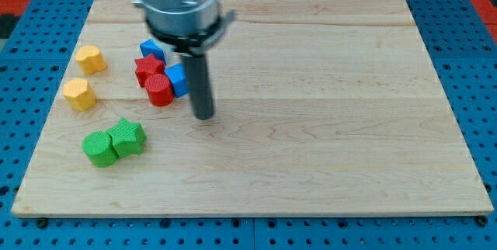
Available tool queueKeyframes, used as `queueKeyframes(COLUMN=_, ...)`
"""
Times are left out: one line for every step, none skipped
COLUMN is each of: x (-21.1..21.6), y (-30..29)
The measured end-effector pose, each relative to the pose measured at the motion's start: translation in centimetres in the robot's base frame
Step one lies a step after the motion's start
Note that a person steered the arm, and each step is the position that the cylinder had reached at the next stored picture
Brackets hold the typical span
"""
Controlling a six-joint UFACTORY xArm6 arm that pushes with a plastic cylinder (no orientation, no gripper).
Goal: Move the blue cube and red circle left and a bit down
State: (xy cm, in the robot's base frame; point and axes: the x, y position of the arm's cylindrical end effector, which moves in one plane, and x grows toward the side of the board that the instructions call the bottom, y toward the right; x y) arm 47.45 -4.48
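The blue cube (pixel 177 80) sits on the wooden board at the view's upper left. The red circle (pixel 159 90) touches its left side. My tip (pixel 203 115) is just right of the blue cube and slightly below it, close to it or touching it. A second red block (pixel 147 69) lies just above the red circle. A smaller blue block (pixel 151 49) lies above that.
Two yellow blocks (pixel 91 59) (pixel 79 94) lie near the board's left edge. A green star-like block (pixel 128 137) and a green round block (pixel 99 148) touch each other below them. The wooden board (pixel 311 126) rests on a blue pegboard.
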Motion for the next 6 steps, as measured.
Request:
queueKeyframes(x=-5.9, y=1.2)
queueKeyframes(x=-9.4, y=-4.2)
queueKeyframes(x=-8.6, y=-7.1)
queueKeyframes(x=-6.7, y=-7.2)
queueKeyframes(x=-5.7, y=-7.4)
queueKeyframes(x=-4.6, y=-7.7)
